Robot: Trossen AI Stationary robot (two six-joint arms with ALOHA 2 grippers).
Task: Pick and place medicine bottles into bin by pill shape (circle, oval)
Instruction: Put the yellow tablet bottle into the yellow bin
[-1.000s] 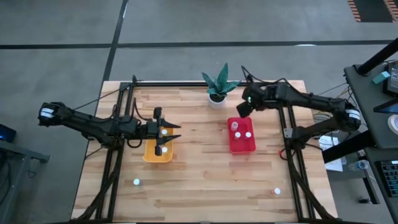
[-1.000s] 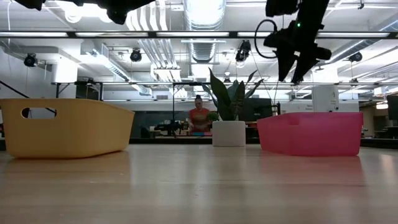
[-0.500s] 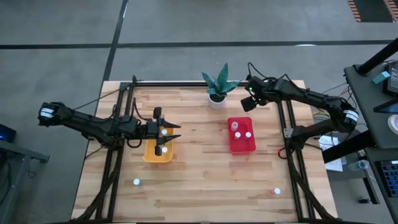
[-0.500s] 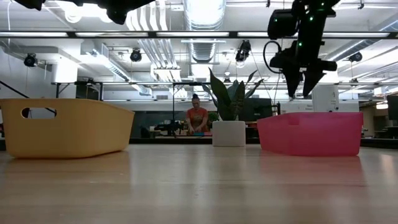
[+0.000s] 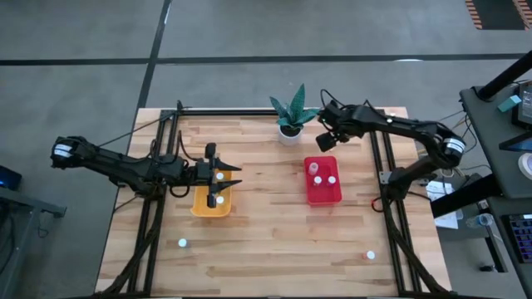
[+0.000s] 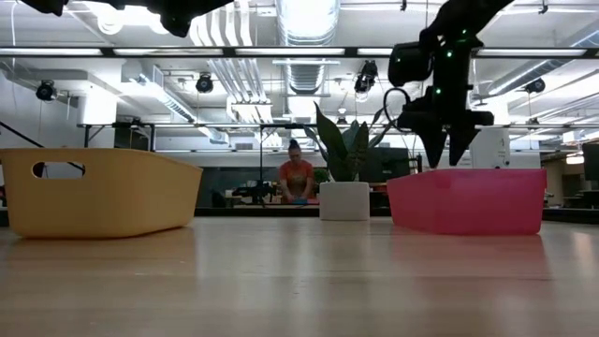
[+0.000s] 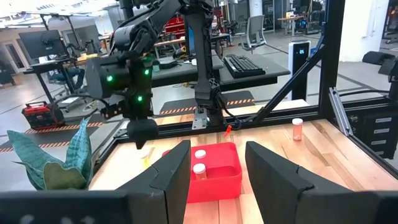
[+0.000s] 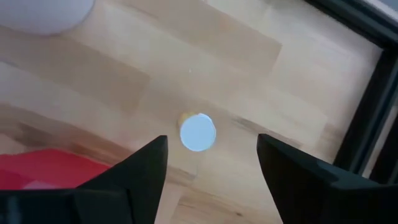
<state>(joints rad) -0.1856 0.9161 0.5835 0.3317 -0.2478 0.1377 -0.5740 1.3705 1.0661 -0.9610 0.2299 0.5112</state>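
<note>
A small orange-tinted medicine bottle (image 8: 198,132) with a white cap stands on the wood between the plant pot and the red bin (image 5: 322,193). My right gripper (image 8: 211,140) hangs open above it, pointing steeply down, with a finger on either side and clear of it. The bottle is hidden in the high view (image 5: 326,143) and the low view (image 6: 445,157). Three bottles (image 5: 316,169) sit in the red bin. My left gripper (image 5: 233,181) waits open and level over the yellow bin (image 5: 199,203), where two white caps (image 5: 219,199) show.
A white pot with a green plant (image 5: 290,129) stands just beyond the red bin. Loose bottles stand near the front edge at the left (image 5: 182,243) and right (image 5: 371,256). Another orange bottle (image 7: 297,129) stands right of the red bin. Black frame rails run along both table sides.
My right gripper has come down toward the table behind the red bin's far end and tipped to point more steeply downward, its fingers staying open. The arm behind it has swung toward the far edge.
</note>
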